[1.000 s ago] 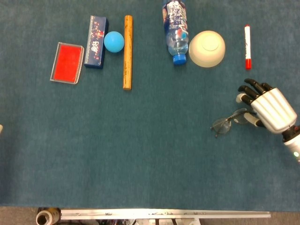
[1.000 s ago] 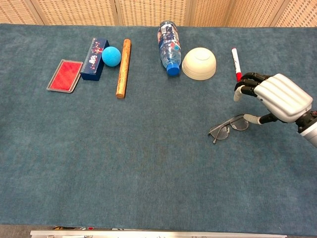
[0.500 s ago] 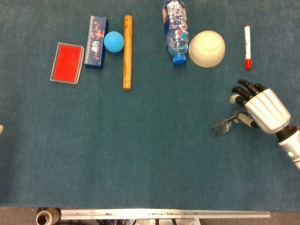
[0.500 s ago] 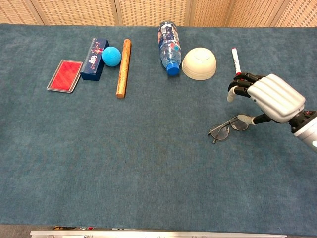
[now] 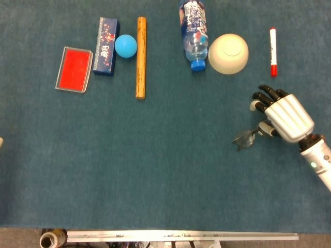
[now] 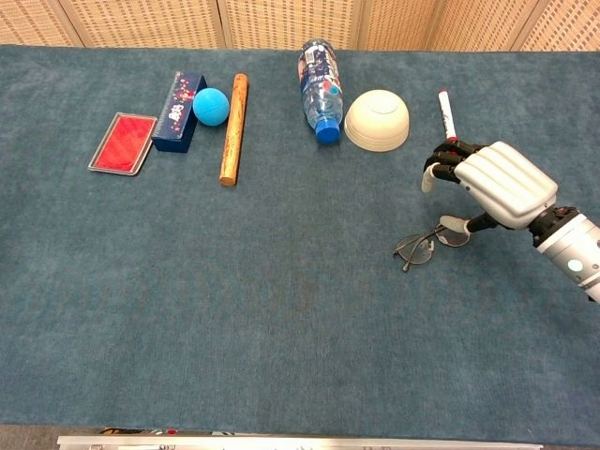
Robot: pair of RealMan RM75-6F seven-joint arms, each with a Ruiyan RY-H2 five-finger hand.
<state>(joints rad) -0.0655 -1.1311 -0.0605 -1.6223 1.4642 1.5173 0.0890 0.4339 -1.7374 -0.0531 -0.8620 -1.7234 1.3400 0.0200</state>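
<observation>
While your right hand hovers low over the blue cloth table, its dark fingers are curled forward and spread, open and holding nothing. The thumb reaches down beneath them to the near lens of the eyeglasses; whether it actually touches the frame cannot be told from either view. In the chest view, the same hand sits above and just behind the glasses, which lie flat on the cloth, just below the fingertips and a little toward the table's centre, with one temple arm trailing out toward the front edge.

Beyond the fingertips, toward the far edge, lies a red-and-white marker, close to the hand and pointing back at it. Off to the fingers' inner side stands an upturned cream bowl, and just beside that, a plastic water bottle lies on its side, blue cap toward you.

Far across the table from the fingers, a wooden stick lies lengthwise, with a blue ball just beside it. The ball is touching, or all but touching, a dark blue box, and a red card in a clear case lies at the outer end of the row.

Only a fingertip of your left hand appears, at the left edge of the head view.
</observation>
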